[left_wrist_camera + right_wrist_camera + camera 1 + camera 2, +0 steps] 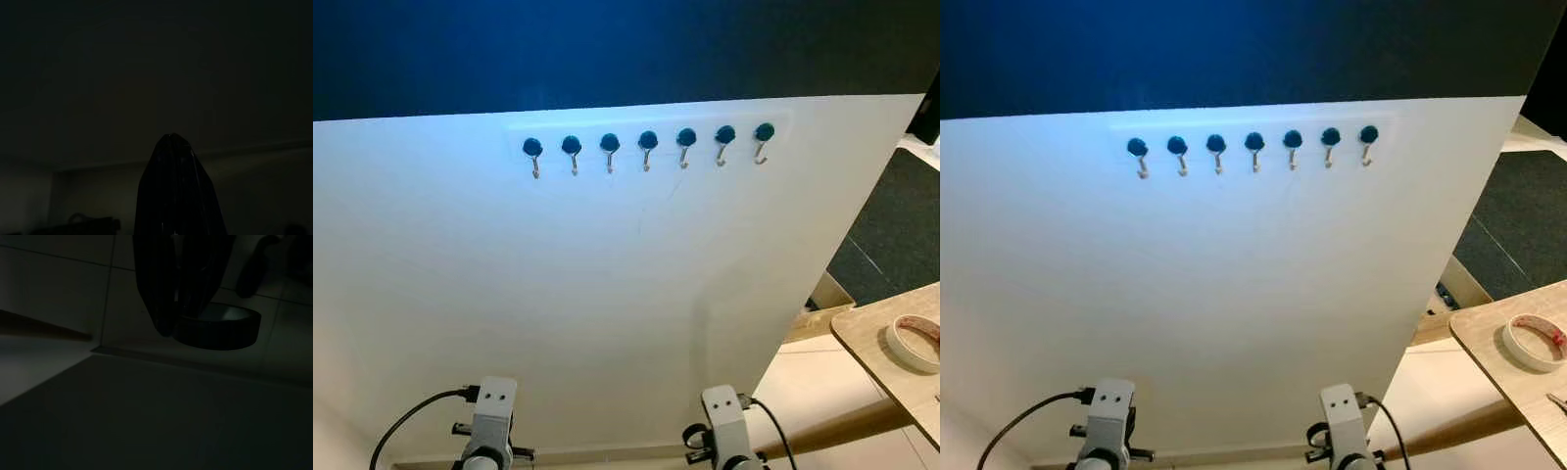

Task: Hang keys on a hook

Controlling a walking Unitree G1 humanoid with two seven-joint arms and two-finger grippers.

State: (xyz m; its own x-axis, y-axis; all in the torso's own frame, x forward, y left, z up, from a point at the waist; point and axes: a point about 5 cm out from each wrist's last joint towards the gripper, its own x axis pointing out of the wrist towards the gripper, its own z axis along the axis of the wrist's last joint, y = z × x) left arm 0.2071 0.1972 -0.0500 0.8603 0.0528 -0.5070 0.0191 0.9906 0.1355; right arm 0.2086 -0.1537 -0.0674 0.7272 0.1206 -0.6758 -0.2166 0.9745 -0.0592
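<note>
A row of several metal hooks with blue knobs (647,145) runs along the top of a white board (607,294) straight ahead; every hook is bare. Both arms hang low in front of the board, the left wrist (491,421) and the right wrist (726,426) at the picture's lower edge. In the dark left wrist view my left gripper (171,142) is one tapered black shape, shut with nothing in it. My right gripper (182,308) points down at a tiled floor, shut on the rim of a dark ring. The ring (220,328) sits at its fingertips.
A wooden table (871,343) stands at the lower right with a roll of white tape (913,341) on it. Dark carpet (901,225) lies beyond the board's right edge. The wall above the board is dark blue.
</note>
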